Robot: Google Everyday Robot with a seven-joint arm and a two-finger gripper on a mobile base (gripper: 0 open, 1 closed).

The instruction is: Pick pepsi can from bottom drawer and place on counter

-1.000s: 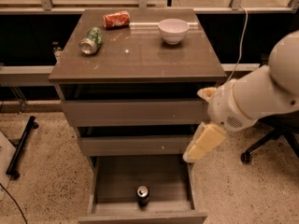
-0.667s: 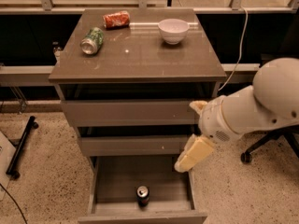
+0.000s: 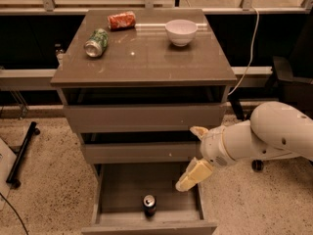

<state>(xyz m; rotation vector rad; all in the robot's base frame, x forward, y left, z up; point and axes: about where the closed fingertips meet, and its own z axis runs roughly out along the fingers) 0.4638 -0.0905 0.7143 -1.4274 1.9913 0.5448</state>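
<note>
A single camera looks down on the cabinet (image 3: 142, 116) front from fairly near, the gripper (image 3: 193, 155) lower right of centre.

Can (image 3: 149, 204) upright in drawer (image 3: 120, 192) — tool (image 3: 190, 156) above.

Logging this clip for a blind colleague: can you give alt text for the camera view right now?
The robot's gripper hangs over the right side of the open bottom drawer, up and to the right of the upright pepsi can near the drawer's front. On the counter lie a green can and a red can, with a white bowl.
</note>
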